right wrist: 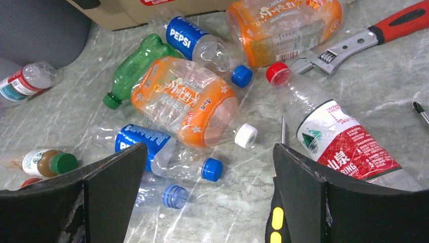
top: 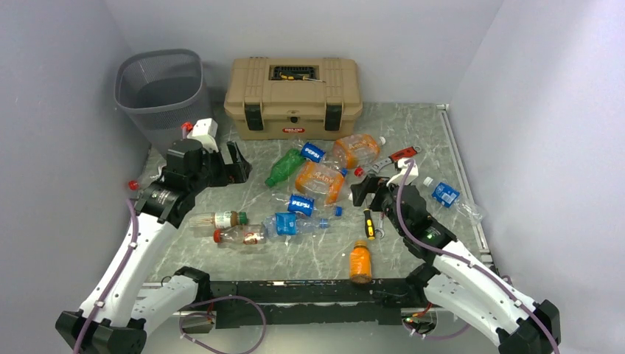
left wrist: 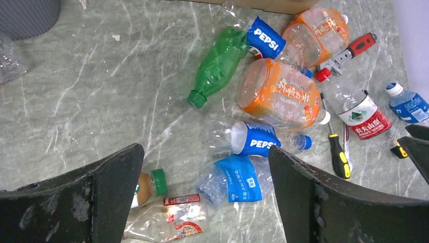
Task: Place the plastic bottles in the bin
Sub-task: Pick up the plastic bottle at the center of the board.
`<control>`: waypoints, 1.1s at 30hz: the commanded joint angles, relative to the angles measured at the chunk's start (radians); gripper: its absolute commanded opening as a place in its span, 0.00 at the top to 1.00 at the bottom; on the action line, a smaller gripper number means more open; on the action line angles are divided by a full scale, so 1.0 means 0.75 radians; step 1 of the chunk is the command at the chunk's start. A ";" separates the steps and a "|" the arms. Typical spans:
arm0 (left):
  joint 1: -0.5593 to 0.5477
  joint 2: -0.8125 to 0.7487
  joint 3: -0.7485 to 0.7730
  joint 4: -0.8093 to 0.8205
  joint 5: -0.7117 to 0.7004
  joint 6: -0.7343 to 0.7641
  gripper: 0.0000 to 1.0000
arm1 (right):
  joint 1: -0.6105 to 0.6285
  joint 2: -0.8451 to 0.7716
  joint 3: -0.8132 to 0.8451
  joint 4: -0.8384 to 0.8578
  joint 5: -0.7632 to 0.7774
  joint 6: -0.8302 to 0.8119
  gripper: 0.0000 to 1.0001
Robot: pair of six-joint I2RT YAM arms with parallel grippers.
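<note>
Loosely scattered plastic bottles (top: 320, 181): clear, green, orange; several crushed.

Marbled grey counter (left wrist: 101, 91): plastic bottles (left wrist: 275, 93), wrench (left wrist: 349, 50), screwdriver (left wrist: 338, 152) scattered just beyond the jaws; bin (top: 158, 92), toolbox (top: 293, 96) farther back.

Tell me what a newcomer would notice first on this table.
A litter of plastic bottles fills the middle of the marble table, the big orange ones and a green bottle loudest. At the back stand the grey mesh bin, left, and a tan toolbox beside it. The left fingers and right fingers hang open over the table, holding nothing.
</note>
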 commanded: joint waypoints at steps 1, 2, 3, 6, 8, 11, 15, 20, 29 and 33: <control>0.004 -0.030 0.020 0.029 0.021 0.017 0.01 | -0.001 -0.033 0.050 0.001 0.047 -0.030 0.00; 0.004 -0.037 0.015 0.036 0.021 0.017 0.01 | -0.001 -0.036 0.051 -0.005 0.048 -0.033 0.00; 0.004 -0.045 0.012 0.039 0.018 0.017 0.01 | 0.000 -0.040 0.052 -0.008 0.048 -0.034 0.00; 0.004 -0.063 0.005 0.046 0.018 0.022 0.01 | 0.000 -0.054 0.050 -0.011 0.048 -0.040 0.00; 0.004 -0.071 -0.005 0.055 0.022 0.026 0.01 | 0.000 -0.073 0.057 -0.042 0.069 -0.035 0.00; 0.004 -0.074 -0.007 0.058 0.026 0.032 0.01 | 0.000 -0.130 0.064 -0.080 0.143 -0.020 0.01; 0.004 -0.074 -0.005 0.048 0.011 0.040 0.01 | 0.000 -0.156 0.098 -0.147 0.208 -0.004 0.02; 0.004 -0.082 -0.021 0.051 -0.021 0.030 0.01 | -0.018 0.016 0.239 -0.388 0.355 0.136 0.04; -0.018 -0.094 -0.018 0.032 -0.038 0.028 0.01 | -0.426 0.002 0.146 -0.369 0.109 0.207 0.09; -0.026 -0.091 -0.017 0.033 -0.038 0.025 0.01 | -0.521 0.046 0.107 -0.361 0.097 0.186 0.04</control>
